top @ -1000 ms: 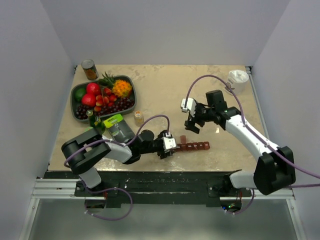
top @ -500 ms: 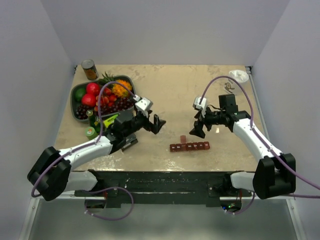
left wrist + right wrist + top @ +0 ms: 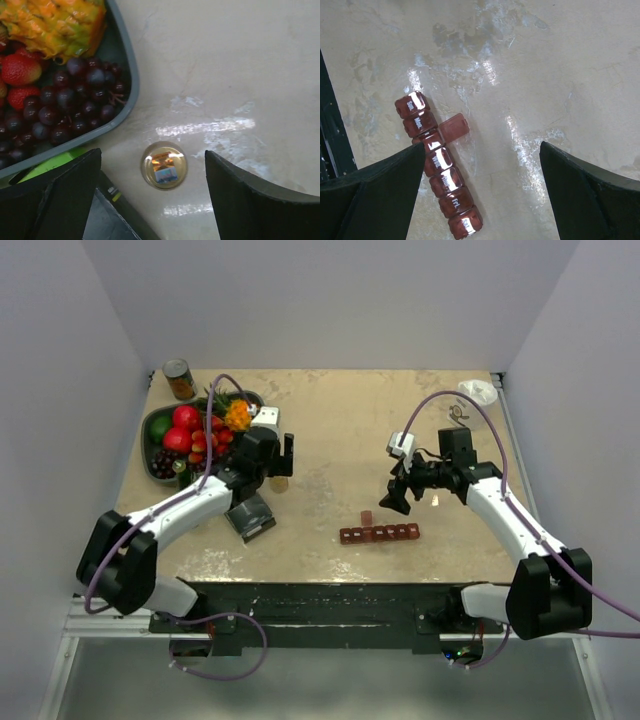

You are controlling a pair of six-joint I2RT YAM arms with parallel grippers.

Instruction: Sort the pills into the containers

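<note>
Nearest the arm bases lies the weekly pill organizer (image 3: 378,533), a red-brown strip of day-marked compartments flat on the table (image 3: 340,430). Its third lid (image 3: 454,126) is flipped open, probably so that this cell can take pills first. The right gripper (image 3: 395,500) hangs above the strip with its jaws spread wide and nothing in them. The strip sits below the gap but off toward one finger, so the gripper looks ready to steady it rather than to grasp it.

Farther out, the left gripper (image 3: 275,462) points at a slant, its jaws also wide and empty. The small clear pill bottle (image 3: 164,165) stands upright below them and touches neither finger, an approach suited to closing on its sides. Just outside one finger is the fruit bowl (image 3: 127,75), with grapes (image 3: 75,105) heaped against its rim, near enough that a careless descent might brush it. Farthest back stands a metal can (image 3: 180,380).
</note>
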